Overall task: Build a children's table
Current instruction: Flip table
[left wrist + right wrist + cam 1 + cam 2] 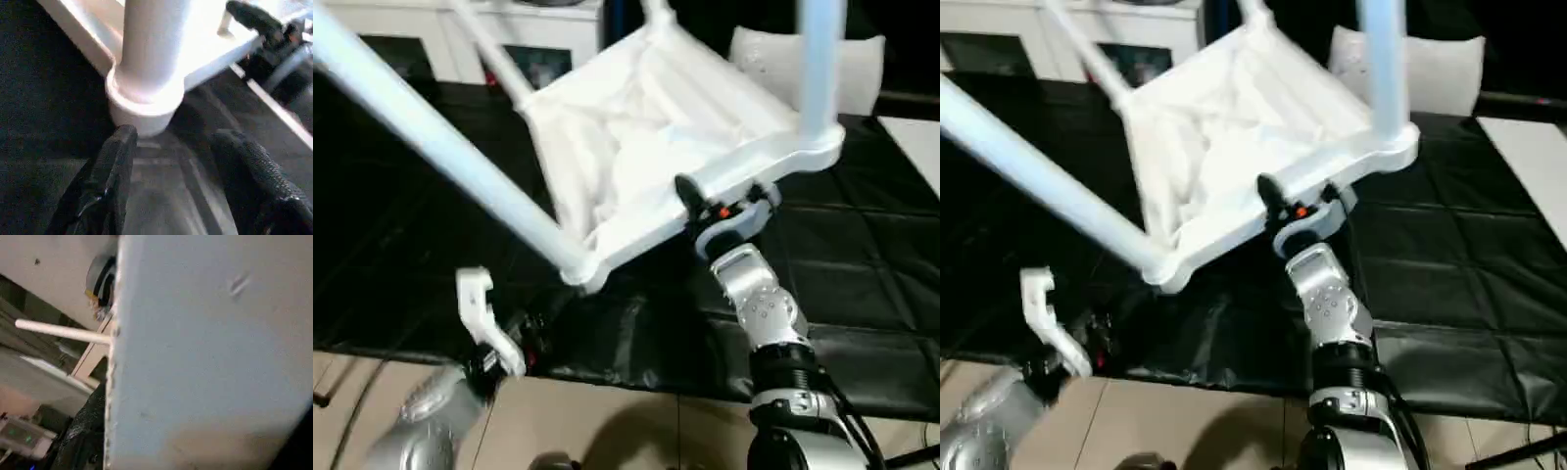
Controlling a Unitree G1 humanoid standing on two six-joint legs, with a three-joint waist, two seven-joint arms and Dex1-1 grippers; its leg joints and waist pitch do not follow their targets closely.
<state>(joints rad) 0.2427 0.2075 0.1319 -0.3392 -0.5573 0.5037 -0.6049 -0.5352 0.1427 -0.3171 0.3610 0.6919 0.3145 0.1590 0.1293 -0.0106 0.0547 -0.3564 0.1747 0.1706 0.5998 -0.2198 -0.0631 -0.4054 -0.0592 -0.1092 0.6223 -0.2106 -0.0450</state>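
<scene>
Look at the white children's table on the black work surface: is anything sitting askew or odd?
Yes. The children's table is upside down and tilted, legs in the air, its near edge gripped by the right gripper.

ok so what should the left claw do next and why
Probably ease the left claw forward and close it around the corner socket. The children's table is upside down and tilted, with the right claw gripping its near rim. The left claw is open and empty, just short of the socket where a leg is seated, so a second hold would likely steady it.
</scene>
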